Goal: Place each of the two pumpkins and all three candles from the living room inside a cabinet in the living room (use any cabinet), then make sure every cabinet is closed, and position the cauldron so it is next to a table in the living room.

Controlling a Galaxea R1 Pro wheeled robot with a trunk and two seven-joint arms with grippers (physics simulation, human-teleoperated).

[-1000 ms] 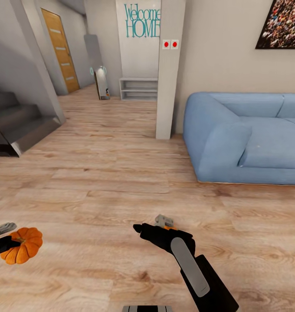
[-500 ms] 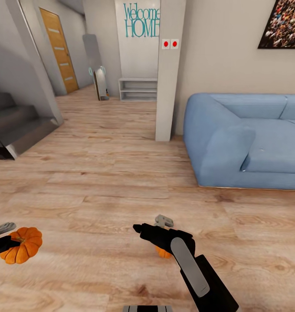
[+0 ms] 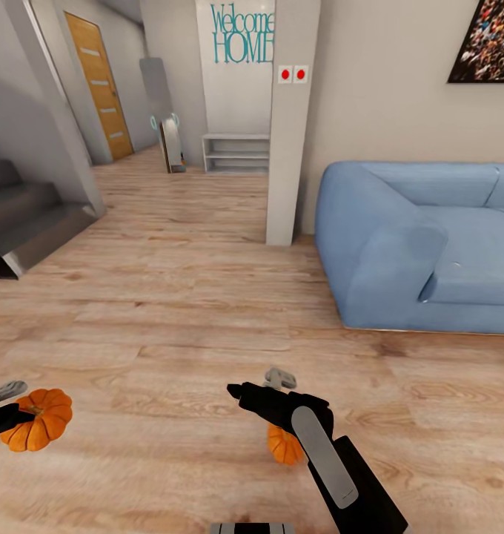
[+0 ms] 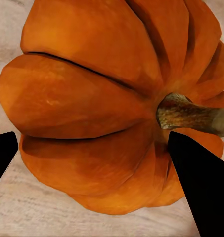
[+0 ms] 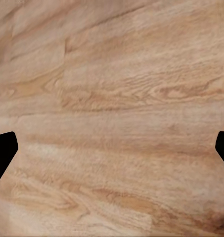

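Note:
A round orange ribbed pumpkin (image 3: pixel 38 420) hangs at the lower left of the head view, with my left gripper (image 3: pixel 13 406) shut on it. The left wrist view has the same pumpkin (image 4: pixel 92 94) close up, brown stem to one side, and the left gripper (image 4: pixel 99 168) has a black fingertip on either flank. A second pumpkin (image 3: pixel 282 443) sits on the wood floor, half hidden behind my right forearm. My right gripper (image 3: pixel 258 384) hovers above it, open and empty. In the right wrist view the right gripper (image 5: pixel 113 150) has its fingertips far apart over bare planks. Candles, cabinet, cauldron and table are out of view.
A blue sofa (image 3: pixel 422 245) fills the right side against the wall. A white pillar (image 3: pixel 289 126) stands ahead, with a low white shelf (image 3: pixel 237 152) and an orange door (image 3: pixel 100 85) down the hallway. Dark stairs (image 3: pixel 26 222) rise at the left. Wood floor (image 3: pixel 170 311) lies between.
The whole view has shifted, so the camera moved. The second pumpkin, only an orange sliver at the right gripper's fingers a second ago, now shows lower, under the forearm. Left grip is unchanged.

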